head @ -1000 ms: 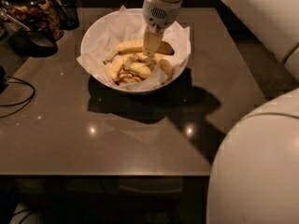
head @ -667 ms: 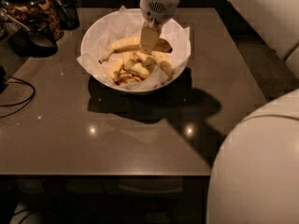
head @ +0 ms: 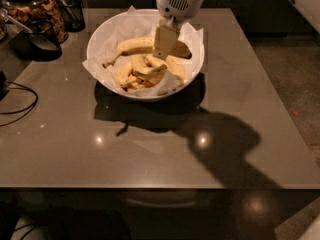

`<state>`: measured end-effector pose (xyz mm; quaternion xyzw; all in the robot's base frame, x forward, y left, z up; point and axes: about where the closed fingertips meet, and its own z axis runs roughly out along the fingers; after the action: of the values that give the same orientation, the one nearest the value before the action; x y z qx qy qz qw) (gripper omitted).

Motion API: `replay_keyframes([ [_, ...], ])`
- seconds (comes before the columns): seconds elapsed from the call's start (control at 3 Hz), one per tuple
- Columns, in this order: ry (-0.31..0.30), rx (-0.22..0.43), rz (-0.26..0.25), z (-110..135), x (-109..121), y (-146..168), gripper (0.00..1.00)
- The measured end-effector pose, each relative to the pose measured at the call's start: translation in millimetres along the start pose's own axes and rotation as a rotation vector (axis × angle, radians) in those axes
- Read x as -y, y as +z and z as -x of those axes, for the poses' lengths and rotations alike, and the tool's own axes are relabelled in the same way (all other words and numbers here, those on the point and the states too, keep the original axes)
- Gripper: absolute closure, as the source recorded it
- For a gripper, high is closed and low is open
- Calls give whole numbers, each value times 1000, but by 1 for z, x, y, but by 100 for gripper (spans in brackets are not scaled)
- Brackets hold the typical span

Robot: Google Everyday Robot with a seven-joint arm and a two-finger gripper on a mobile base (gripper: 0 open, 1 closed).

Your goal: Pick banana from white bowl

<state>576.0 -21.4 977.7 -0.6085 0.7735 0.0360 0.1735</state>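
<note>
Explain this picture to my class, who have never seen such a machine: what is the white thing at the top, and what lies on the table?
One camera looks down on a dark glossy table. The white cylinder at the top is the end of a robot arm; its grasping tool reaches into the large round white bowl lined with crinkled paper. The tool sits over the middle of the long curved yellow banana, which is held above the shorter banana pieces. The tool grips the banana. A dark glass jar stands at the far left corner, and a black cable lies near the left edge.
</note>
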Motion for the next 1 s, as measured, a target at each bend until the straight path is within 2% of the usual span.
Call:
replay_keyframes([
  [0.33, -13, -3, 15, 3, 0, 0, 100],
  [1.0, 96, -7, 111, -23, -65, -18, 100],
])
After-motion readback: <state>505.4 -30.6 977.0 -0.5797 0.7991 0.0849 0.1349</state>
